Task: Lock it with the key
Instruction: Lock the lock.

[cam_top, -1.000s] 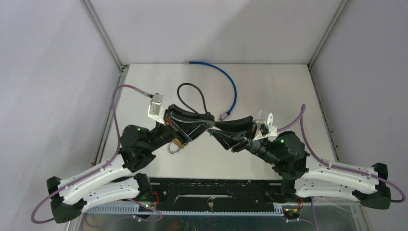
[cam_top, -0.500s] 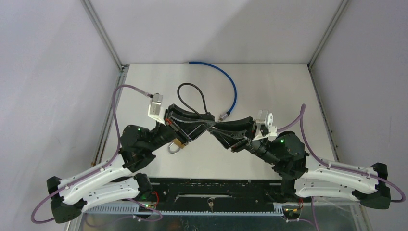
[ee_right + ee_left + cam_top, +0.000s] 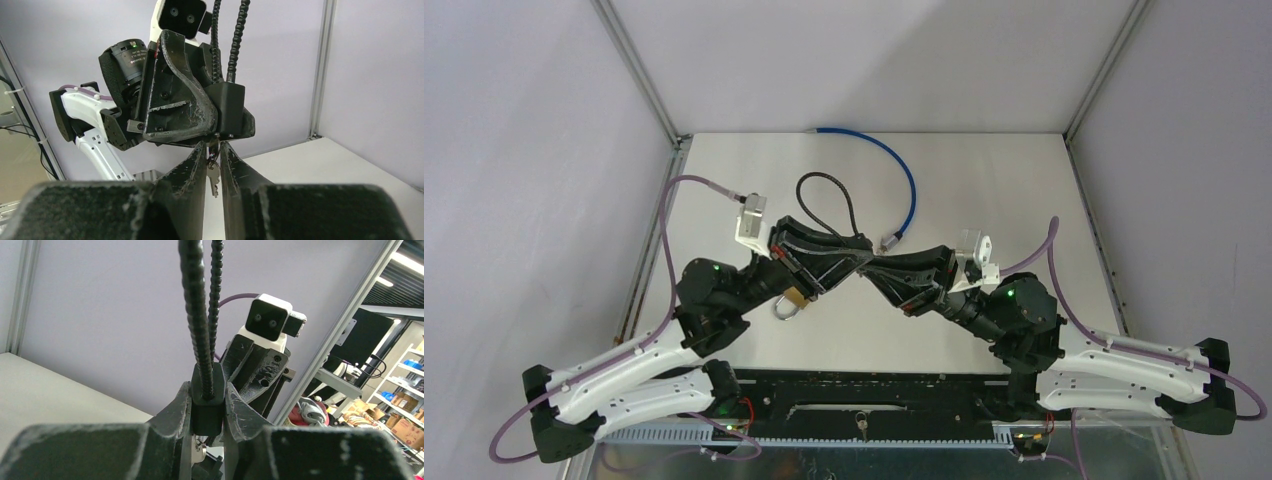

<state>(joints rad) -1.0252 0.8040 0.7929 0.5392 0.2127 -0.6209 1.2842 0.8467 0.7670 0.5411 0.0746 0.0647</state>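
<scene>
1. Two arms meet over the middle of the desk (image 3: pixel 1004 190), tool tips nearly nose to nose in the top view.
2. The left tool (image 3: pixel 207 390) is clamped on the black lock body (image 3: pixel 207 412), one finger on each side of it. The body is held up off the desk.
3. The lock's black ribbed cable (image 3: pixel 194 300) rises from the top of the body. In the top view it curls in a loop toward the far edge of the desk.
4. A small silver key (image 3: pixel 214 182) hangs from the underside of the lock body, on a small ring.
5. The right tool (image 3: pixel 213 150) comes up from below, its two fingers close together with only a narrow gap. The ring and the head of the key sit in that gap. Whether the fingers actually press on the key cannot be told.
6. A brass padlock (image 3: pixel 792 300) shows just beside the left arm's wrist, toward the near edge.
7. A blue cable (image 3: pixel 906 180) lies in a curve from the far edge toward the middle of the desk, its metal end near the two tools.
</scene>
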